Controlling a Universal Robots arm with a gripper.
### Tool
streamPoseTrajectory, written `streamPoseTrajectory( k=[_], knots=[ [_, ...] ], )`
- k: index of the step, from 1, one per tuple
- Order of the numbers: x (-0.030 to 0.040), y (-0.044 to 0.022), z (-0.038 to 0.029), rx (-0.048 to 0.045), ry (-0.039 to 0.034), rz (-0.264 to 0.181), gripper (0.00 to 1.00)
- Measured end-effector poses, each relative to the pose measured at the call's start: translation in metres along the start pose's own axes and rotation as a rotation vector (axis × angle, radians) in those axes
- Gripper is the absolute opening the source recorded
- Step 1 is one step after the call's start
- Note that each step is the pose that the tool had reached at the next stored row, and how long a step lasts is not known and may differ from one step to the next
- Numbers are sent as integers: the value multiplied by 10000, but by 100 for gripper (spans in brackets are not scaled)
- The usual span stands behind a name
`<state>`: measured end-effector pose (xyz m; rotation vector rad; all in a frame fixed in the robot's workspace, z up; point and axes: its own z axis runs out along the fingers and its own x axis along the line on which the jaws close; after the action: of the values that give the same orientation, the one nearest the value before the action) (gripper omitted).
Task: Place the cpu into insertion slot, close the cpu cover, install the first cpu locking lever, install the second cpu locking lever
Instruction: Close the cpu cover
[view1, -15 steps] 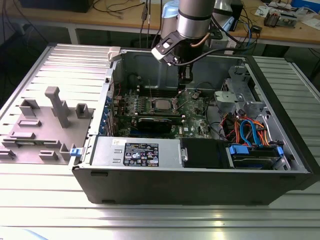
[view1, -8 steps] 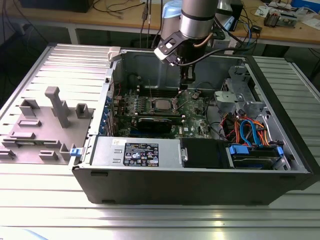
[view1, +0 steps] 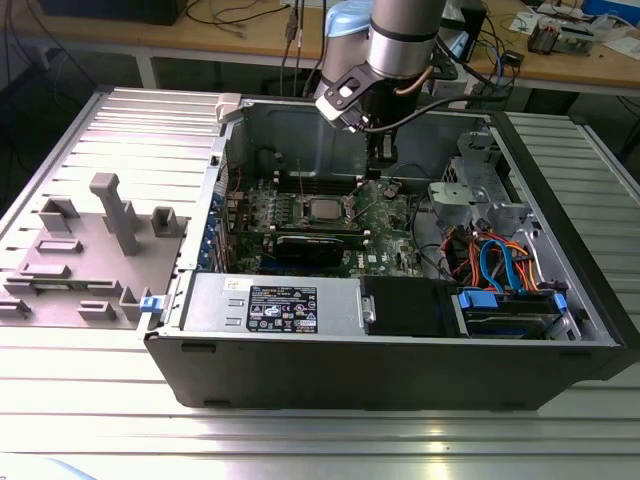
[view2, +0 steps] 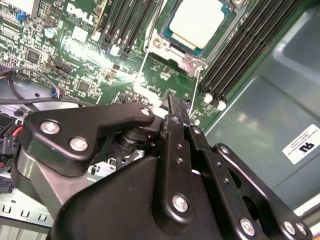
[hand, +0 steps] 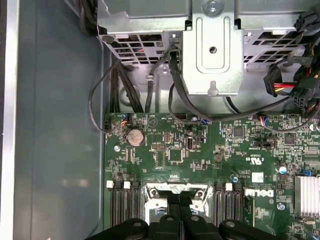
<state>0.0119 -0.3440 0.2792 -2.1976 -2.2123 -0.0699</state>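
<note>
My claw (view2: 172, 107) hangs low inside the open computer case (view1: 590, 300), just above the motherboard (hand: 170, 150). Its fingertips are drawn narrow, and I see nothing between them. The cpu (view2: 197, 22) sits flat in its socket, just beyond my fingertips. In the exterior view it lies toward that view's left of the claw, a little nearer the camera.

The cpu cover (view2: 172, 50) appears to lie down around the chip, whose grey top shows through the window. Two thin locking levers run from the socket's near corners straight back toward me. The first lever (view2: 140, 75) lies off to one side of the claw. The second lever (view2: 195, 90) passes just beside my fingertip. Their long axes point roughly along my line of approach. I cannot tell whether either one is hooked down.

Room is tight. Rows of memory slots (view2: 240, 45) flank the socket on both sides, and the case wall (view2: 270, 100) rises beyond one row. A drive cage (hand: 212, 50) trailing cables stands farther off. The case rests on a ribbed metal desk (view1: 320, 440).
</note>
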Motion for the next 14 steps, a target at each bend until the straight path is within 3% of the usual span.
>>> streamPoseTrajectory(
  k=[3,7,14],
  knots=[
    [0,9,0,0,0,0,11],
    [-1,86,4,5,1,1,11],
    [-1,93,5,4,0,1,11]
  ],
)
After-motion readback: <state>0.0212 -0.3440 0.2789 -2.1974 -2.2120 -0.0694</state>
